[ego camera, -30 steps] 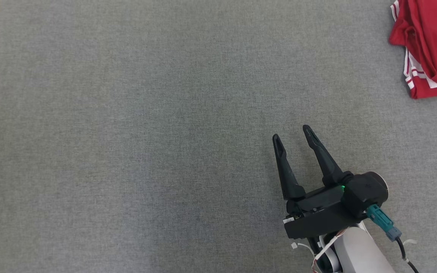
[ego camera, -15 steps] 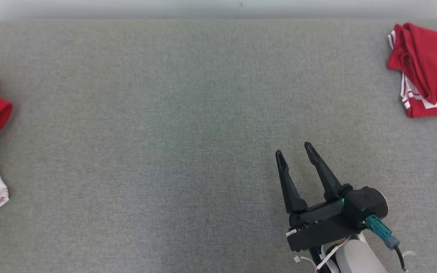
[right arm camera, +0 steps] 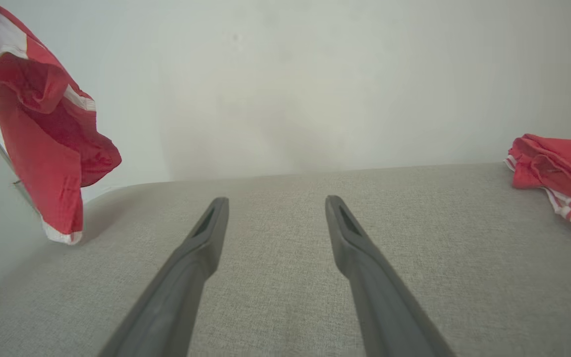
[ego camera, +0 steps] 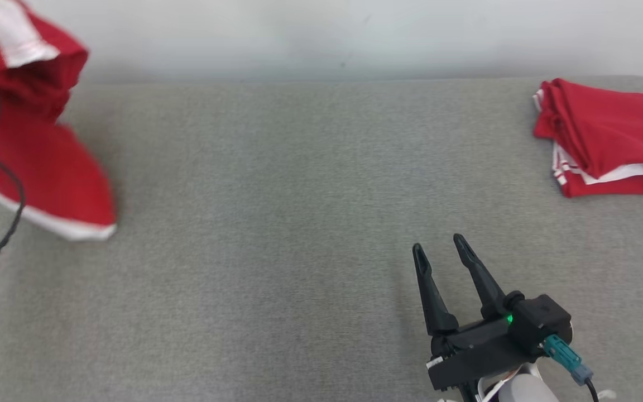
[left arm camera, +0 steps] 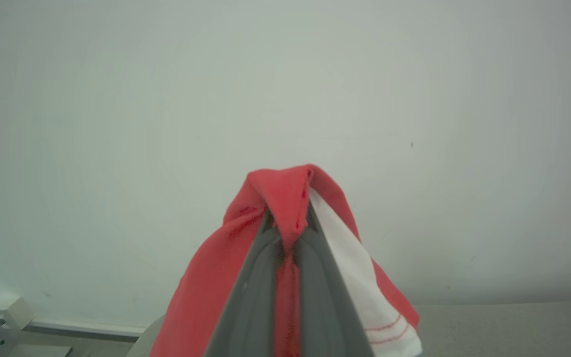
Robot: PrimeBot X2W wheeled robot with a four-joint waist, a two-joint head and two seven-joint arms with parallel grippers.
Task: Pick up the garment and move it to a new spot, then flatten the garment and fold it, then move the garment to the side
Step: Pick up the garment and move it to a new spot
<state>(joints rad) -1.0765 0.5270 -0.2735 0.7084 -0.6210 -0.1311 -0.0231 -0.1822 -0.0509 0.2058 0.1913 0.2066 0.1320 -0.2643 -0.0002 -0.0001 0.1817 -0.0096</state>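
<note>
One garment (left arm camera: 211,282) (red) in left pincer (left arm camera: 289,219)

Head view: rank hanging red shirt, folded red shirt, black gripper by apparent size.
1. Hanging red-and-white fabric shirt, nearer the camera.
2. Folded red shirt and black two-fingered right gripper: look alike.

Blurred, the garment (ego camera: 48,173) runs off the frame's upper left, and the folded red shirt (ego camera: 595,134) is cut by the right edge.
</note>
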